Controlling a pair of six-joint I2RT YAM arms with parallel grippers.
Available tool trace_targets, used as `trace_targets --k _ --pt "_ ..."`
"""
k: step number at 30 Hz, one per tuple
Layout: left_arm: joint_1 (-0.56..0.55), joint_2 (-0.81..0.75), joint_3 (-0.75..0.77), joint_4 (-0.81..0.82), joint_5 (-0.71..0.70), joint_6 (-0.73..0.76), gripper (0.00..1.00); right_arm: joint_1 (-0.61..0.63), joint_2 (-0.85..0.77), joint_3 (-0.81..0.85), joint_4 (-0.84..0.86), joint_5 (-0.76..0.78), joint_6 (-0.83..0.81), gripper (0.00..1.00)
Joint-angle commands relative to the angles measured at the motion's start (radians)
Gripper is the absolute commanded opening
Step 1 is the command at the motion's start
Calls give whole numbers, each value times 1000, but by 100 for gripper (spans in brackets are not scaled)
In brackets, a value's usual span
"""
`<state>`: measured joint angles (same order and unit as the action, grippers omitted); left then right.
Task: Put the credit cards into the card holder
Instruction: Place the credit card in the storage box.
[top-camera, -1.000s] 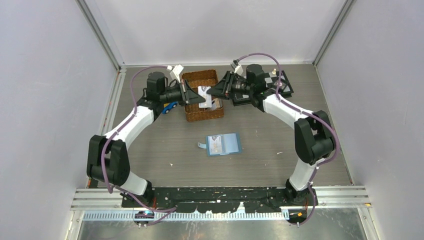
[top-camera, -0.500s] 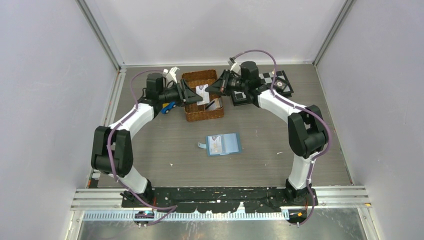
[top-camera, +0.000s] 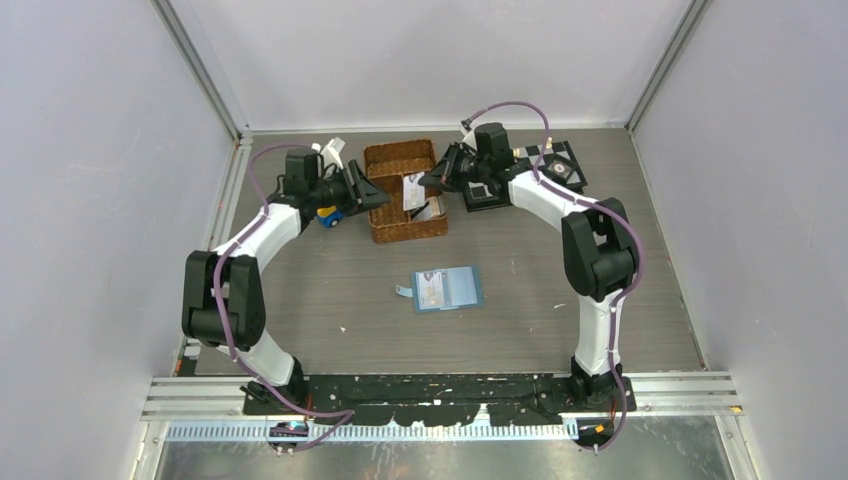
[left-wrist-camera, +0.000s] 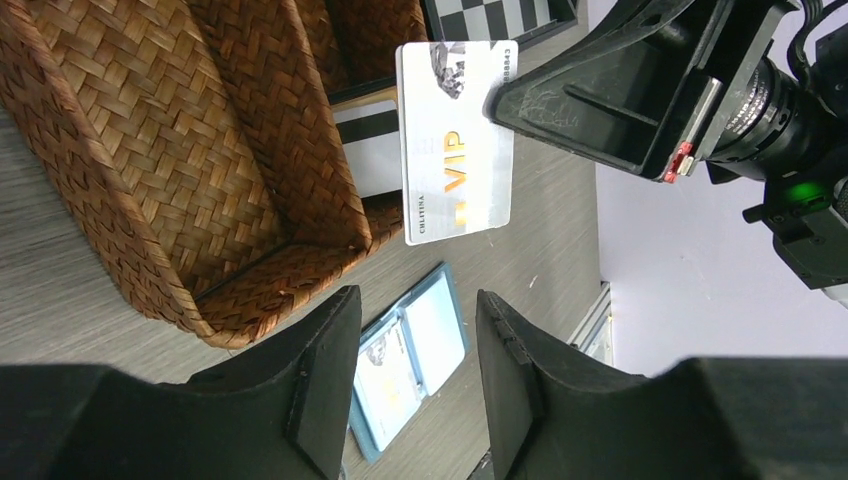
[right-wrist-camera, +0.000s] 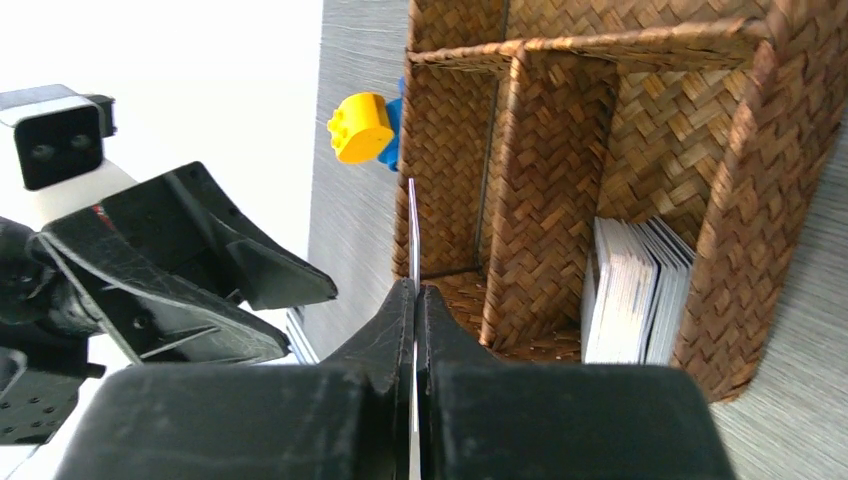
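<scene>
Right fingers (top-camera: 431, 181) pinch a credit card (top-camera: 411, 190) (above basket (top-camera: 392, 158)).

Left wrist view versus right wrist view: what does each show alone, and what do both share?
Only the left wrist view: the printed VIP face of the card and the open card holder lying flat. Only the right wrist view: the yellow and blue toy beside the wicker basket and a whole stack of cards standing in an end compartment. Both: the basket, the open left gripper, and the right gripper shut on that card, edge-on from its own wrist.
</scene>
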<state>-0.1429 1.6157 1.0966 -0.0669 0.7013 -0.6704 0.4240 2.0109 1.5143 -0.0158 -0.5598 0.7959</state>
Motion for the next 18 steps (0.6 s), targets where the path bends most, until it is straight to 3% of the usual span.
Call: trace_targets --k 1,7,18 --pt "-1 -3 41 20 60 -3 47 -10 -82 -10 138 -68 74 1" --pt "-3 -4 52 44 104 -31 47 -12 -123 -28 232 -170 141 1" --pt "-3 -21 50 145 142 -104 46 -13 -154 -24 242 -261 128 1"
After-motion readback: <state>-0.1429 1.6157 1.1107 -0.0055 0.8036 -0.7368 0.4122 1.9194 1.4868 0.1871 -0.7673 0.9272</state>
